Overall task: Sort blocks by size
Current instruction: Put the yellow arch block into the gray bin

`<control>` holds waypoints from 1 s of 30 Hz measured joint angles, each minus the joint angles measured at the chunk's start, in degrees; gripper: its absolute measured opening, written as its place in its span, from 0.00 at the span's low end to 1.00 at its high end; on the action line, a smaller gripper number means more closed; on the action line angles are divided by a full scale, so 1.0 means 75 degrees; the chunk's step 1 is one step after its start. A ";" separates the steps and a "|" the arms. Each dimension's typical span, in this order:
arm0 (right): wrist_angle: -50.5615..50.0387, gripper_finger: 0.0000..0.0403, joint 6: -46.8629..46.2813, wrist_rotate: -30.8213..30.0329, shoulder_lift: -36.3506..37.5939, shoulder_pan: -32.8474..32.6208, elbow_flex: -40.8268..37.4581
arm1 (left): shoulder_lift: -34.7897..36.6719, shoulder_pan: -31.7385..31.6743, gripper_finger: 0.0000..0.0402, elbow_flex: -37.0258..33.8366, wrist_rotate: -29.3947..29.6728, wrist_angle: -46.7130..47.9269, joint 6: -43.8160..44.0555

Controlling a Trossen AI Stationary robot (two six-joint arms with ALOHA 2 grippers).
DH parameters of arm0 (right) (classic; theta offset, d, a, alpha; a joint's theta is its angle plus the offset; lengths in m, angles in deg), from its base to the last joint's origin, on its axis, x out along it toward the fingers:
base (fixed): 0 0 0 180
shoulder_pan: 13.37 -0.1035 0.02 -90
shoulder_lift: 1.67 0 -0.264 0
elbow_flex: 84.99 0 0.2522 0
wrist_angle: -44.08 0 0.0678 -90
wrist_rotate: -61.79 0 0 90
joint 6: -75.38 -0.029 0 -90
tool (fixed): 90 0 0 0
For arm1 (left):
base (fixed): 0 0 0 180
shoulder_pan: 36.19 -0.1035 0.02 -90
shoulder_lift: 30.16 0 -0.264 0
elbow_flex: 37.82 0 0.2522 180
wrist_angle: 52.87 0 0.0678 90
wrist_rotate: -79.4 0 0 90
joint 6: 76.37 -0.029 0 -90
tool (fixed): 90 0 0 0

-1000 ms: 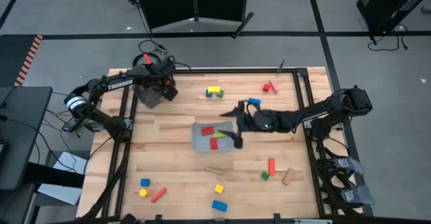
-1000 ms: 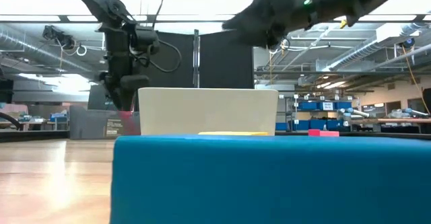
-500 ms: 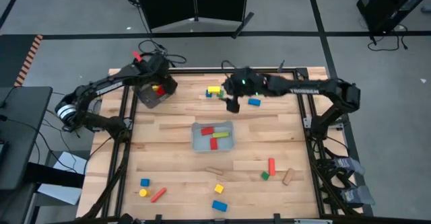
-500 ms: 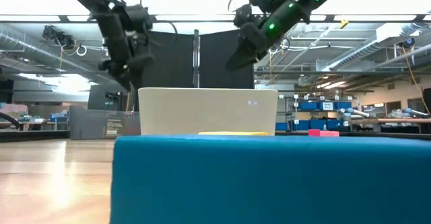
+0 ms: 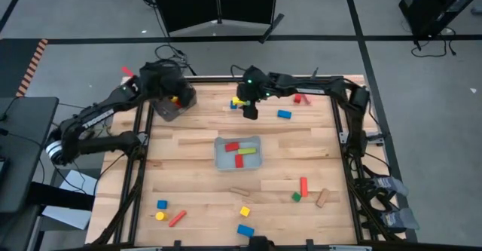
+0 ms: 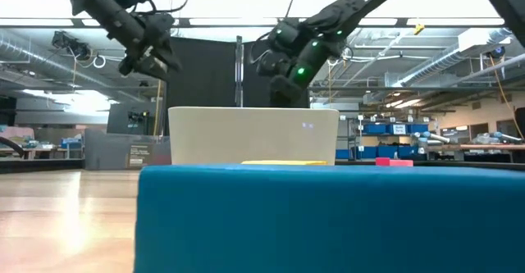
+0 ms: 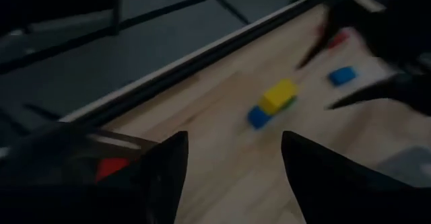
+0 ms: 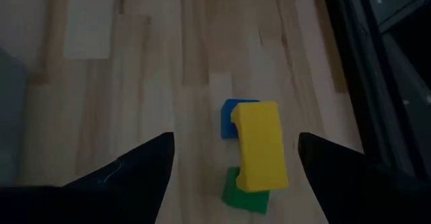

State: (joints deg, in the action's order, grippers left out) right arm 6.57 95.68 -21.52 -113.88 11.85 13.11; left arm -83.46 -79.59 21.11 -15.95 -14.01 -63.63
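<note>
Above the yellow block (image 8: 260, 143) I hold the right gripper (image 5: 249, 109), jaws apart to straddle it; left gripper (image 5: 167, 81) jaws also apart over the bowl (image 5: 170, 109).

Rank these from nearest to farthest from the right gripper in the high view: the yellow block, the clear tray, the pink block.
1. The yellow block, just beside the right gripper.
2. The clear tray, toward the table's middle.
3. The pink block, near the far edge.
</note>
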 joint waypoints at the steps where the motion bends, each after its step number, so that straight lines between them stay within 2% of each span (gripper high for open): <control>1: -0.0125 0.81 0.0039 -0.0002 -0.0135 0.0015 0.0166 | 0.0159 0.0000 0.61 -0.0181 -0.0135 -0.0159 0.0116; 6: -0.0819 0.81 0.0230 -0.0010 -0.0779 0.0115 0.0959 | 0.0816 0.0000 0.61 -0.1076 -0.0573 -0.0899 0.0490; 11: -0.1200 0.81 0.0355 -0.0062 -0.1274 0.0178 0.1625 | 0.1223 0.0000 0.61 -0.1603 -0.0597 -0.1192 0.0594; 22: -0.1588 0.81 0.0497 -0.0150 -0.1540 0.0318 0.1908 | 0.1379 0.0000 0.61 -0.1703 -0.0848 -0.1447 0.0591; 30: -0.1616 0.81 0.0521 0.0125 -0.1540 0.0453 0.1905 | 0.1373 0.0002 0.61 -0.1703 -0.0990 -0.1597 0.0585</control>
State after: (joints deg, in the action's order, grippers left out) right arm -5.55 99.58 -20.59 -125.43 15.25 27.40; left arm -73.17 -79.57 8.34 -23.38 -25.99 -59.25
